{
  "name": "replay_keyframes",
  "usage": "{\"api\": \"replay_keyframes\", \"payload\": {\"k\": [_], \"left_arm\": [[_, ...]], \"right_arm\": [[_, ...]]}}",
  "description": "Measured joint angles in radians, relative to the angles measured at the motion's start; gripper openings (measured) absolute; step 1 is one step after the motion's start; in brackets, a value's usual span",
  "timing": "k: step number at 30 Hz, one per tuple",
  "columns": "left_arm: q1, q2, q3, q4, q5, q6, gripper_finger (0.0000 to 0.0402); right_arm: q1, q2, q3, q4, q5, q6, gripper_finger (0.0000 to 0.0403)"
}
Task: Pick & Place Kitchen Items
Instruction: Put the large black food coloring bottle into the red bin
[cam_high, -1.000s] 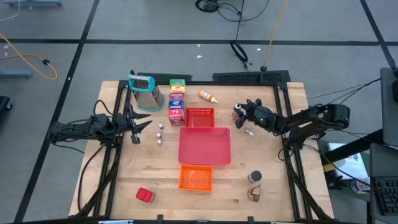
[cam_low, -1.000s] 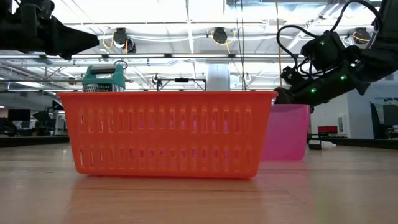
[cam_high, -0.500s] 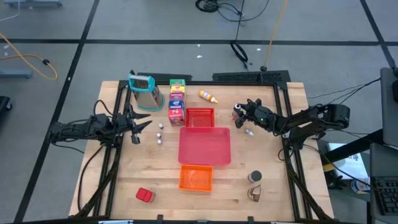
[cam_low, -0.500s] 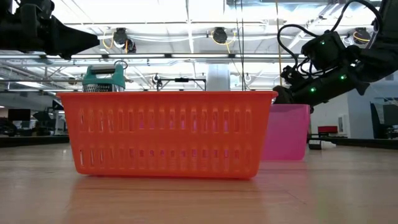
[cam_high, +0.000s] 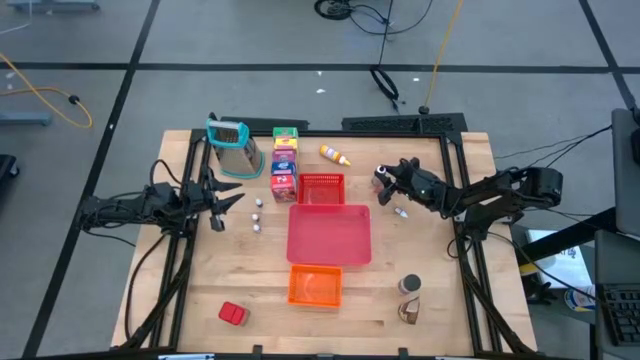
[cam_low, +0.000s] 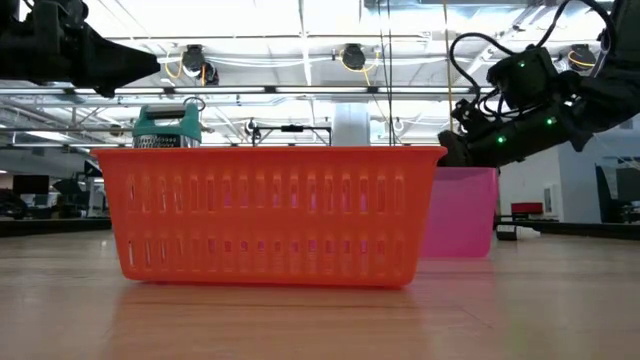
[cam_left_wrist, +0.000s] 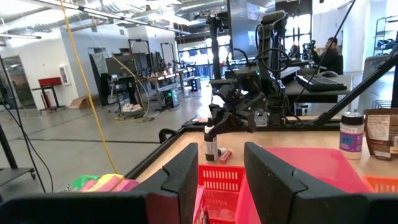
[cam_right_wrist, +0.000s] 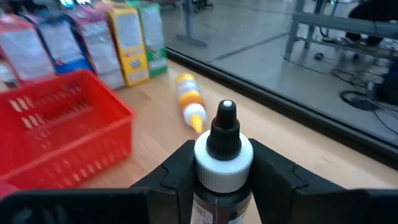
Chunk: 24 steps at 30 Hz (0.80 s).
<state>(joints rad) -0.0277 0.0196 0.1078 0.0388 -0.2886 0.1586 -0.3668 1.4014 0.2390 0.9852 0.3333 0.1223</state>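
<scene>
A small dark bottle (cam_right_wrist: 224, 155) with a white collar and a black nozzle stands upright right of the red basket (cam_high: 322, 188); my right gripper (cam_high: 384, 184) is shut on it. In the left wrist view the bottle (cam_left_wrist: 211, 144) appears to stand on the wood. My left gripper (cam_high: 216, 202) hangs open at the table's left side with nothing between its fingers. A row of food boxes (cam_high: 285, 162) stands at the far middle, with a yellow squeeze bottle (cam_high: 335, 154) lying on its side beside them. My right gripper pinches the bottle between its two fingers (cam_right_wrist: 177, 165) at the shoulder just below the white collar (cam_right_wrist: 219, 175). The fingers come about level from the table's right side. The bottle stays upright; whether its base is on the table I cannot tell.
A pink-red tray (cam_high: 329, 236) and an orange basket (cam_high: 316, 286) sit mid-table. A metal grater (cam_high: 233, 147) stands far left. Three small shakers (cam_high: 258, 213) stand near my left gripper. A red block (cam_high: 233, 314), a jar (cam_high: 409, 286) and a brown piece (cam_high: 408, 312) are at the near side.
</scene>
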Motion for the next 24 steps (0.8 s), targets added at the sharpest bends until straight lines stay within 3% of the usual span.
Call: {"api": "replay_keyframes", "payload": {"k": [8, 12, 18, 24], "left_arm": [[0.000, 0.000, 0.000, 0.017, -0.001, -0.027, 0.0131], [0.000, 0.000, 0.000, 0.017, -0.001, -0.042, 0.0131], [0.000, 0.000, 0.000, 0.015, -0.002, -0.039, 0.0131], [0.000, 0.000, 0.000, 0.014, -0.010, -0.037, 0.0131]], "right_arm": [[0.003, -0.004, 0.039, 0.019, -0.088, -0.003, 0.0113], [0.003, -0.004, 0.139, -0.086, -0.155, -0.011, 0.0113], [0.039, -0.004, 0.338, -0.354, -0.155, -0.080, 0.0113], [0.098, -0.005, 0.425, -0.386, -0.157, -0.116, 0.0113]]}}
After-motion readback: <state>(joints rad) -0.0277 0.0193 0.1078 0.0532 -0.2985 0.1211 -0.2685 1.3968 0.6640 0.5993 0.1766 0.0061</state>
